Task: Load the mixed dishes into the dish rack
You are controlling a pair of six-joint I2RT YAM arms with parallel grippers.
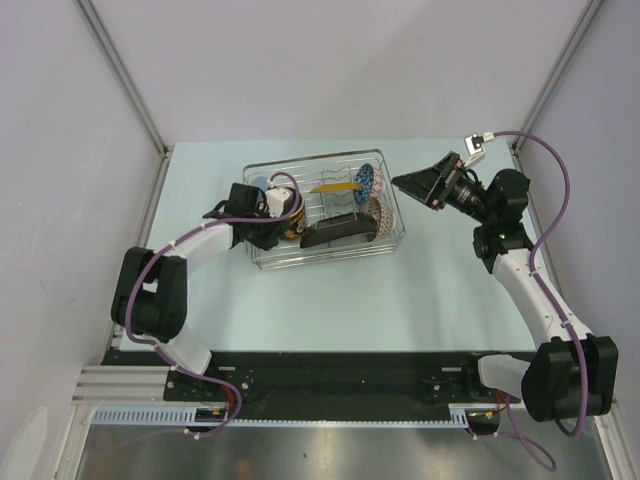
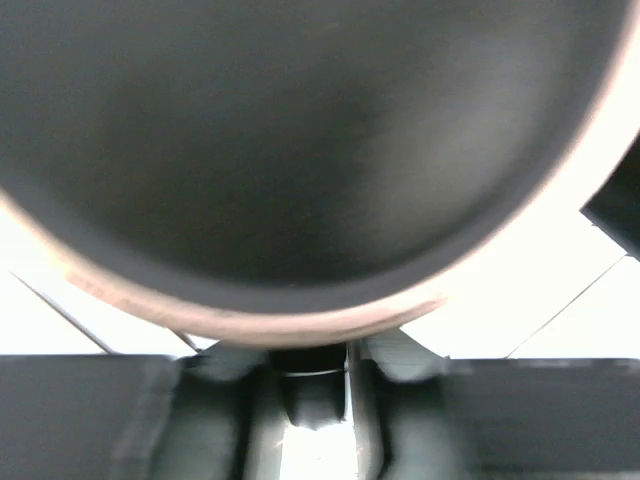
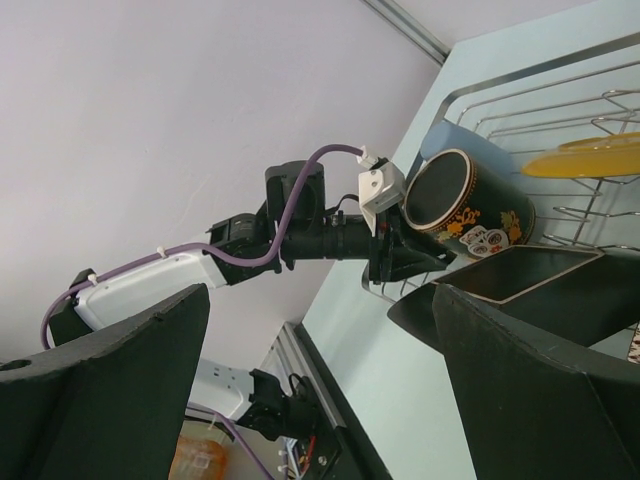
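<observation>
While the left gripper [image 3: 402, 240] was opening at the mug's handle over the dish rack's [image 1: 322, 262] left end, the right gripper [image 1: 420, 184] hung wide open to the rack's right. Releasing the mug gently between the wires, clear of the yellow plate [image 1: 335, 186], seemed wisest.

Pale blue-green table [image 1: 300, 310], plain white walls [image 1: 330, 60], metal corner posts [image 1: 124, 75]
</observation>
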